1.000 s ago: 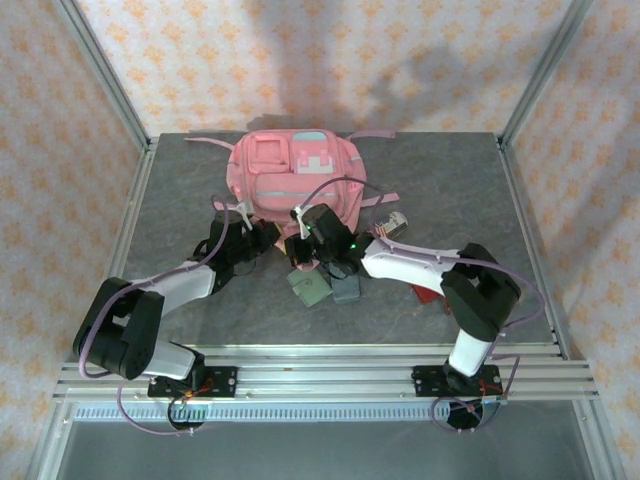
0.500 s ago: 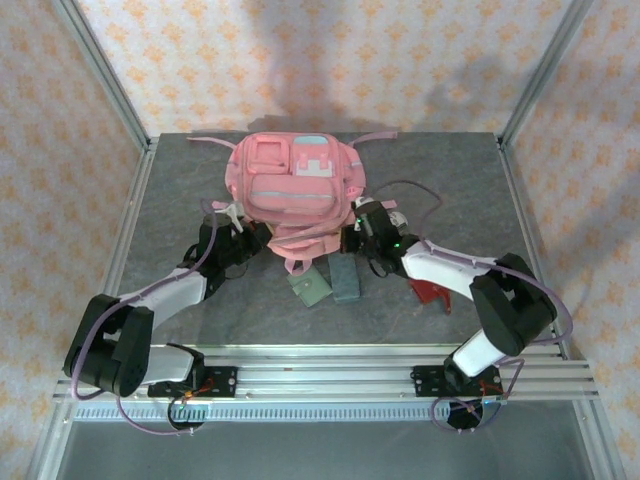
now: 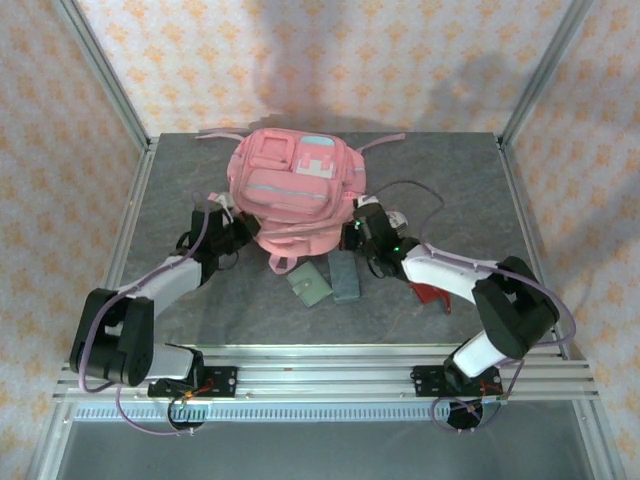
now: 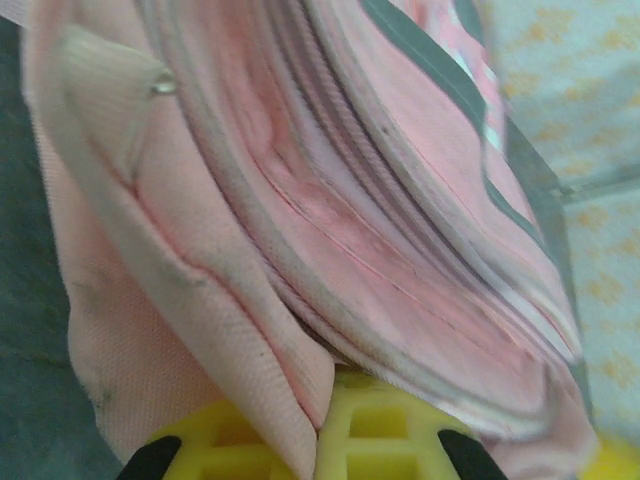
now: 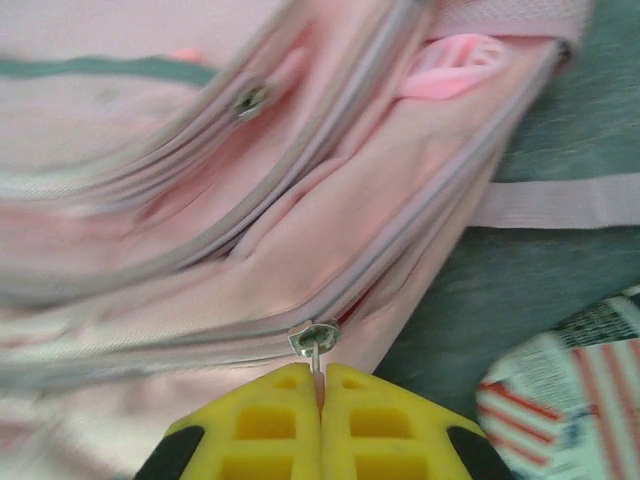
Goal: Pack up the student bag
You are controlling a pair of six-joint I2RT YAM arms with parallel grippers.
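Grey table [image 3: 450, 190], one student bag [image 3: 292, 185], left claw [image 4: 318, 440], right claw [image 5: 320, 420] clamped

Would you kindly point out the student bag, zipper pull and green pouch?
student bag [image 3: 287, 186], top external view, front pocket.
zipper pull [image 5: 313, 341], right wrist view, metal slider.
green pouch [image 3: 310, 287], top external view, middle.

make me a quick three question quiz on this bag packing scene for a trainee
1. True or false: the right claw is shut on a zipper pull of the student bag.
2. What lies on the table on the near side of the bag, between the arms? A) a green case and a grey case B) a laptop C) a water bottle
3. Fill in: the left claw pinches the bag's pink ____.
Key: 1 true; 2 A; 3 fabric
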